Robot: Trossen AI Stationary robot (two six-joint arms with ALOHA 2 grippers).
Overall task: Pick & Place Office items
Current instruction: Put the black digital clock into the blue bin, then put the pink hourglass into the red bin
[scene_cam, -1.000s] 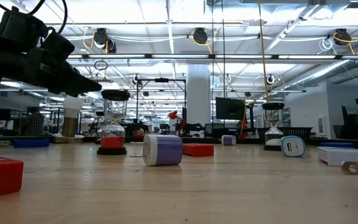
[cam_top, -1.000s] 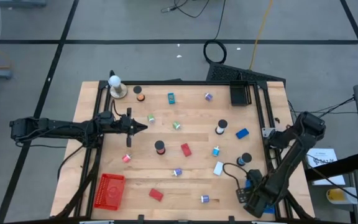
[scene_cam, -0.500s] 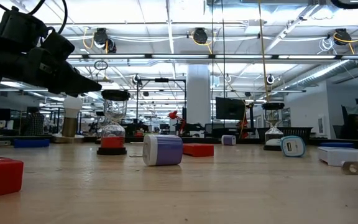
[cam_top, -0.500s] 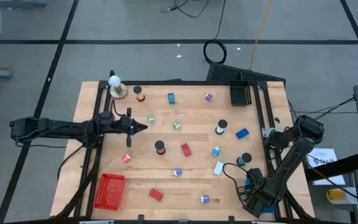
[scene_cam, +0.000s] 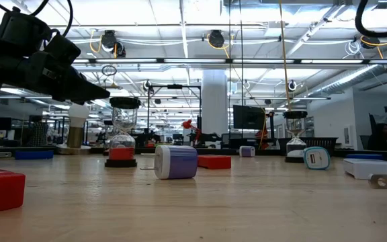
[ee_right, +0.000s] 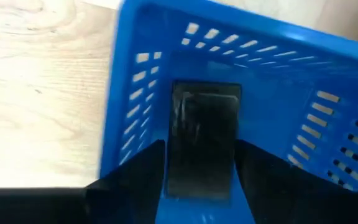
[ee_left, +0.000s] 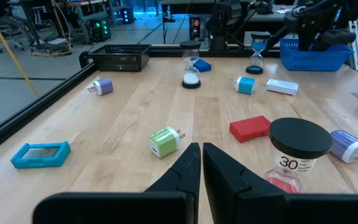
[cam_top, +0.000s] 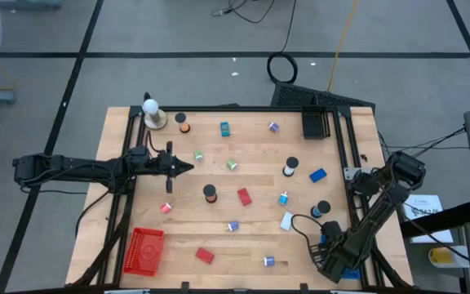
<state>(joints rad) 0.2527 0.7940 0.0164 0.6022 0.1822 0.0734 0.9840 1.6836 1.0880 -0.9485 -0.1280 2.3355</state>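
Note:
Small office items lie scattered on the wooden table: an hourglass with a black top (cam_top: 210, 193), a red block (cam_top: 244, 196), green plugs (cam_top: 232, 164), a blue block (cam_top: 317, 175), a white block (cam_top: 286, 220) and purple plugs (cam_top: 268, 261). My left gripper (cam_top: 184, 167) hangs shut and empty above the table's left half, pointing right; the hourglass (ee_left: 297, 152) stands just ahead of it (ee_left: 201, 152). My right gripper (cam_top: 333, 255) is at the near right corner, over the blue mesh basket (ee_right: 142, 74), with a black block (ee_right: 204, 137) between its fingers. My right gripper has its two fingers open around the black block (ee_right: 204, 177), one on each long side. It comes from above, pointing down into the blue basket. Whether the block's lower end rests on the basket floor cannot be told.
A red mesh basket (cam_top: 145, 249) sits at the near left corner. A black tray (cam_top: 313, 122) is at the far right, and a white ball on a tan base (cam_top: 152, 114) at the far left. A black frame rail runs along both sides of the table.
My right arm has shifted a little over the blue basket, its elbow sinking slightly toward the near edge. The items on the table lie as before.

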